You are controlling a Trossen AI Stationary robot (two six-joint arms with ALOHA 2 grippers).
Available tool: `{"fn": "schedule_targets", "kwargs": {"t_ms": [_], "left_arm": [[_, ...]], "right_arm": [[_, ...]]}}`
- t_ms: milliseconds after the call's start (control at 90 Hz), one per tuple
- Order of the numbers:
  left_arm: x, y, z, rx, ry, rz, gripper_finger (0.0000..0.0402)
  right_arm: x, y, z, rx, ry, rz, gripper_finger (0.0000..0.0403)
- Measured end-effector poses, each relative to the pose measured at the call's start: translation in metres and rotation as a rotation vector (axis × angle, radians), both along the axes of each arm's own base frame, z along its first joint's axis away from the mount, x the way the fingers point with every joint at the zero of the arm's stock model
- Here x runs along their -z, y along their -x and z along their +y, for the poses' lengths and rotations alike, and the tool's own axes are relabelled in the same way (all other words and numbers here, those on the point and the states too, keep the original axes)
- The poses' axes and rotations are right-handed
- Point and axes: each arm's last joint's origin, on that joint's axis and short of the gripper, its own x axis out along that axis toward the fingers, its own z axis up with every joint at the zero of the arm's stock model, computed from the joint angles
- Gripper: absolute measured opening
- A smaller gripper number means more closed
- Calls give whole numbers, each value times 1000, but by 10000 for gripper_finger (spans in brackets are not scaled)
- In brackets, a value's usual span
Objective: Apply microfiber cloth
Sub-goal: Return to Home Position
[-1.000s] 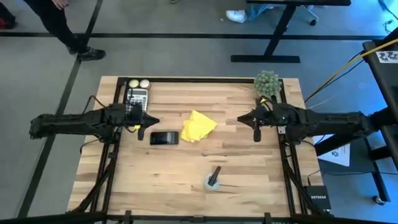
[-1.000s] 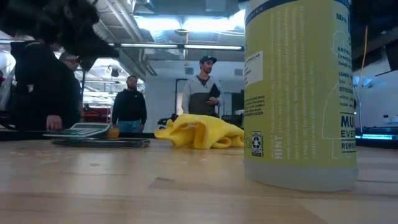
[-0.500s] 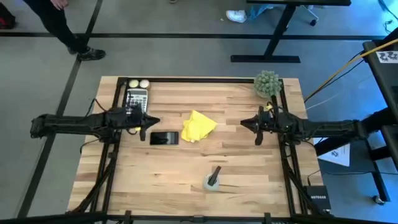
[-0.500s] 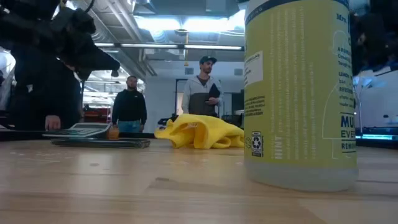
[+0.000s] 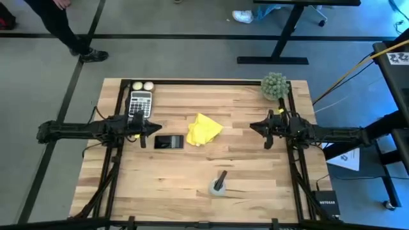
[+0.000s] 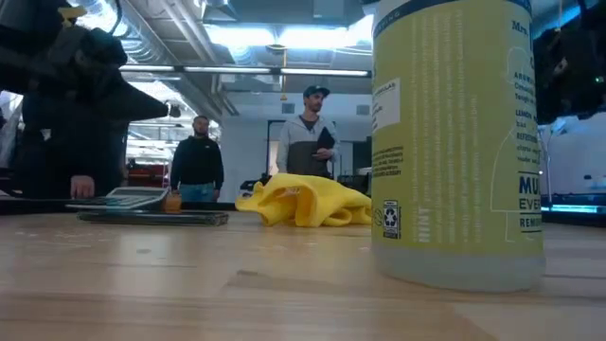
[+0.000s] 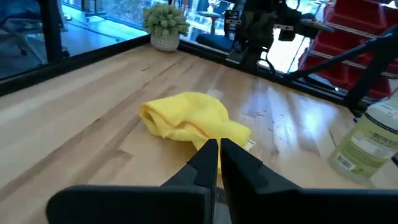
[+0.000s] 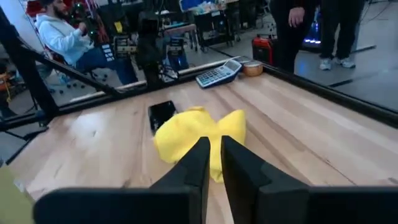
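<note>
The yellow microfiber cloth (image 5: 203,130) lies crumpled near the middle of the wooden table, touched by no gripper; it also shows in the left wrist view (image 7: 189,121) and the right wrist view (image 8: 196,138). A black phone (image 5: 169,141) lies flat just to its left. My left gripper (image 5: 157,126) hovers shut to the left of the cloth, above the phone's far side. My right gripper (image 5: 252,126) hovers shut to the right of the cloth, a good gap away. Both point at the cloth with nothing between their fingers.
A spray bottle (image 5: 218,185) stands toward the near edge and fills the low view (image 6: 456,142). A calculator (image 5: 140,101) and two small balls (image 5: 142,85) sit at the far left, a green potted plant at the far right. People stand beyond the table.
Both arms have sunk lower toward the table. My right gripper has also drawn back a little toward the table's right edge, away from the cloth. The cloth and phone have stayed where they were.
</note>
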Motion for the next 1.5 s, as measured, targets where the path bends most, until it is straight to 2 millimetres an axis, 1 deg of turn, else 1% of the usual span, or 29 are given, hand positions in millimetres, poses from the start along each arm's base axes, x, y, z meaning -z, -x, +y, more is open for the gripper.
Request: {"fn": "schedule_targets", "kwargs": {"t_ms": [67,289,456,556,878,1500], "left_arm": [[3,2,-1,11,-5,-36,0],[-3,6,-5,93,-34,-100,0],[-3,5,-5,92,-51,-94,0],[-2,5,-5,91,-28,-91,0],[-2,5,-5,83,35,-102,0],[-2,5,-5,83,36,-102,0]], "right_arm": [[0,0,0,-4,1,-1,24],[-1,0,0,8,16,-3,24],[0,0,0,-20,24,5,24],[1,0,1,-48,20,9,24],[1,0,1,-48,21,12,24],[1,0,1,-48,21,12,24]]}}
